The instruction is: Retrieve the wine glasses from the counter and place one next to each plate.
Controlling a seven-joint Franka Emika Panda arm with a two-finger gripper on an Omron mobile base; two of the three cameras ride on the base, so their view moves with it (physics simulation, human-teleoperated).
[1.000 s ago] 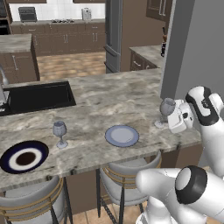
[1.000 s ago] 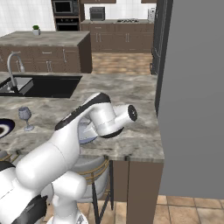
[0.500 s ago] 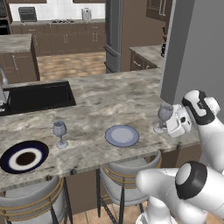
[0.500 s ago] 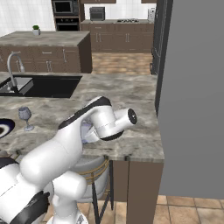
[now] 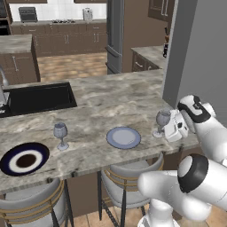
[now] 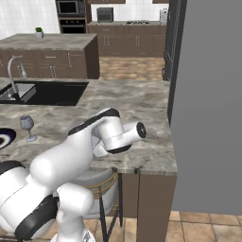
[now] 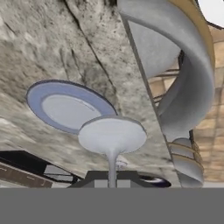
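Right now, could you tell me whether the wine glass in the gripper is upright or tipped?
Upright: the held wine glass has its bowl above its stem and foot, gripper shut on it, right of the pale blue plate.

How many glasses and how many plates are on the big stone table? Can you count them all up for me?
Clear grey-blue stemmed wine glasses: 2, one standing near the navy-rimmed plate, one in the gripper.
Round plates: 2, the plain pale blue-grey plate and the larger navy-rimmed plate with a white ring and dark centre.
Total: 4
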